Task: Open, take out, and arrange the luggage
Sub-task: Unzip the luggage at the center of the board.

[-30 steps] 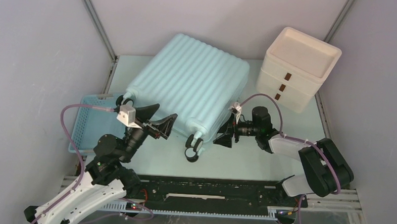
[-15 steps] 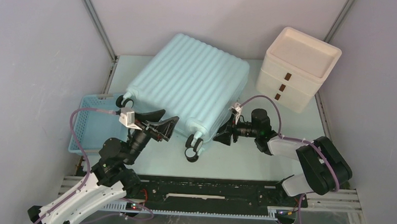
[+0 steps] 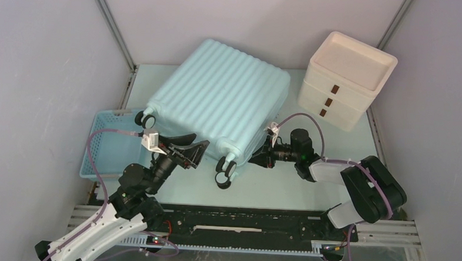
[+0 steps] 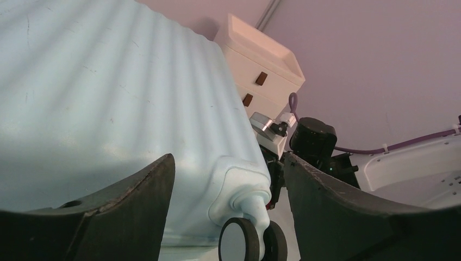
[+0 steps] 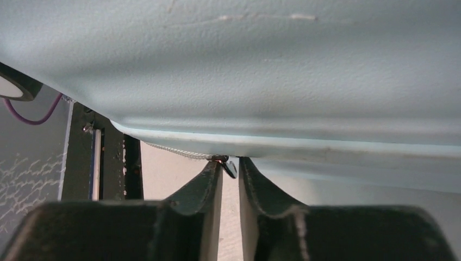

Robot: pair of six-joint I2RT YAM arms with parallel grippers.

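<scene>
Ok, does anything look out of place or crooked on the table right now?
Only the large pale mint ribbed hard-shell suitcase: it lies diagonally across the table, closed, with one wheeled corner at the rim of the small blue slatted plastic basket. No damage or spills show.

Left gripper [image 4: 229,162] jaws wide; right gripper [image 5: 230,164] jaws nearly together.

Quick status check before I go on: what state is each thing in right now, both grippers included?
suitcase: closed, lying flat.
zipper pull: between the fingertips of the right gripper.
right gripper: jaws nearly together at the pull; firm grip unclear.
left gripper: open, holding nothing, at the suitcase's near corner.
blue basket: empty where visible.
drawer box: drawers shut.
</scene>
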